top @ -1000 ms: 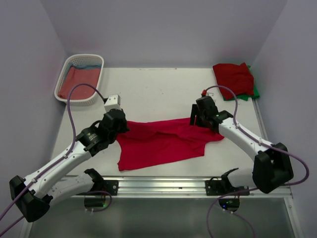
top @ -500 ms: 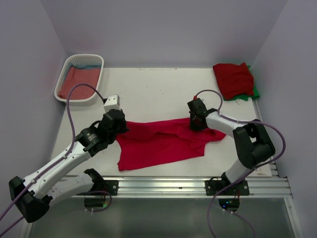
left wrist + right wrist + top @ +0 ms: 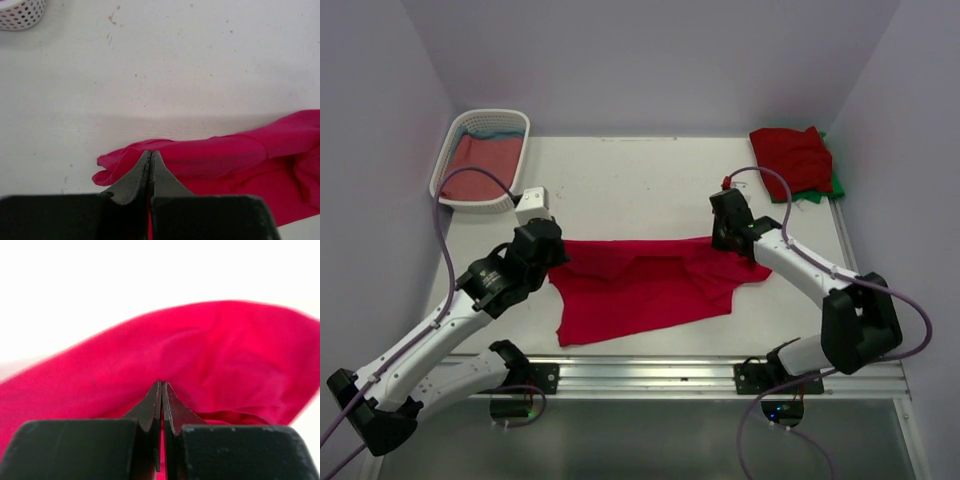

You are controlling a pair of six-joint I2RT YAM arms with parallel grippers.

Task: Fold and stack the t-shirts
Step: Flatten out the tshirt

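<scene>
Crimson t-shirt pulled taut between both arms, mid-counter, nearer me and to the right of the white basket.

The cloth is bright crimson and rumpled, its far edge drawn almost straight and a loose flap sagging toward me. My left end effector is clenched on the shirt corner nearest the basket. My right end effector is clamped on the corner farthest from it. In the right wrist view the background is washed out white. I cannot make out a neck label. The basket holds a dusty-red tee over a blue one, mostly hidden. In the far corner opposite the basket, a darker red tee covers a green one, of which only an edge shows. Bare counter runs between the basket and that pile.
</scene>
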